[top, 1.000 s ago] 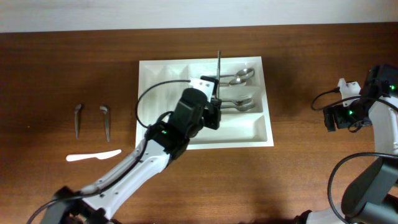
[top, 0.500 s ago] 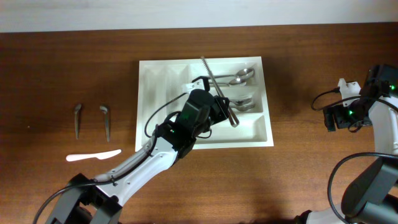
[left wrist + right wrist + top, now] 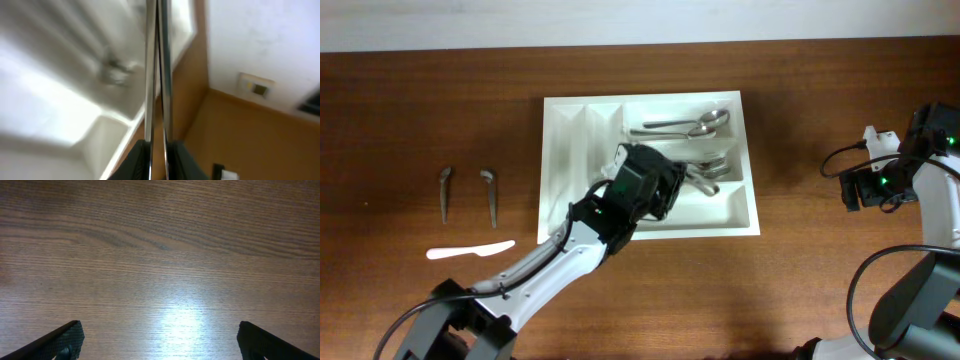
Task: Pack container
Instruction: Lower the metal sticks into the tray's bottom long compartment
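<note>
Brown wooden surface (image 3: 800, 280); white container (image 3: 565, 130) lies at centre, spoons (image 3: 692, 126) in its crosswise compartments. Left fingers (image 3: 136, 161) over those compartments, pinched narrow on slim metal handle (image 3: 157, 75). Right fingers (image 3: 62, 339) spread wide above bare wood, well right of container. Dark utensils (image 3: 445, 192) lie well left

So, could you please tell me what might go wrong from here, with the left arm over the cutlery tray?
The left gripper pinches a thin metal utensil with most of its length sticking out, so it might pivot or slip. Spoons already lie in the cutlery tray, so the utensil could land across them or on a divider.
</note>
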Robot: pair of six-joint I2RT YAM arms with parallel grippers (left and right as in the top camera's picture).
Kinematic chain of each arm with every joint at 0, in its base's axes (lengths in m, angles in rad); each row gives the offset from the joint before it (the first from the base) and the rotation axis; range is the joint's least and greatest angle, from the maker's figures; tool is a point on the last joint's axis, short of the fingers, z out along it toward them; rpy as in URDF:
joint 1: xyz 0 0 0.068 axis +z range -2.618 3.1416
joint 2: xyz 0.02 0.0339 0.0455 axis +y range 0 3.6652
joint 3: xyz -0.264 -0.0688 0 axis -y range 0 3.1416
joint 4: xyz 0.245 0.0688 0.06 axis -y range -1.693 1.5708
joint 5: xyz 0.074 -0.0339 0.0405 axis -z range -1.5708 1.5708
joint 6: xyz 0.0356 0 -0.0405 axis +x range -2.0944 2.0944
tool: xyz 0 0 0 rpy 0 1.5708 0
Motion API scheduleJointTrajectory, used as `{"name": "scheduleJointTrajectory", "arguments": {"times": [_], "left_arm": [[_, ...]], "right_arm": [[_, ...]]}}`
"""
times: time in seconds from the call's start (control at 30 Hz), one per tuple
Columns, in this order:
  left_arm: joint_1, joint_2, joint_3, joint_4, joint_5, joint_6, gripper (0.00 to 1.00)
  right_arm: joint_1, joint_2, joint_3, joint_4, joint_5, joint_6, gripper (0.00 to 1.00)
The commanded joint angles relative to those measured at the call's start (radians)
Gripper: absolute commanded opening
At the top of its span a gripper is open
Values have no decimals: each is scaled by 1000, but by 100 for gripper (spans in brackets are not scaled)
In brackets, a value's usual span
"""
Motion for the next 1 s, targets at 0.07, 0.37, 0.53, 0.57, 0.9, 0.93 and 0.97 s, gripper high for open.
{"name": "scheduleJointTrajectory", "arguments": {"times": [0.07, 0.37, 0.53, 0.57, 0.9, 0.93, 0.97], "left_arm": [[-52, -3, 8, -150, 12, -247, 2], [-57, -3, 8, -229, -35, -298, 3], [-57, -3, 8, -294, -58, -298, 3], [-57, -3, 8, -302, -57, -298, 2], [-65, -3, 8, -310, 4, -298, 2], [-72, -3, 8, -310, 18, -298, 2], [-80, -3, 8, -310, 24, -299, 2]], "right_arm": [[-3, -1, 0, 0, -2, 1, 99], [-2, -1, 0, 0, -2, 1, 99], [-2, -1, 0, 0, -2, 1, 99], [-2, -1, 0, 0, -2, 1, 99], [-3, -1, 0, 0, -3, 1, 99], [-2, -1, 0, 0, -2, 1, 99], [-2, -1, 0, 0, -3, 1, 99]]}}
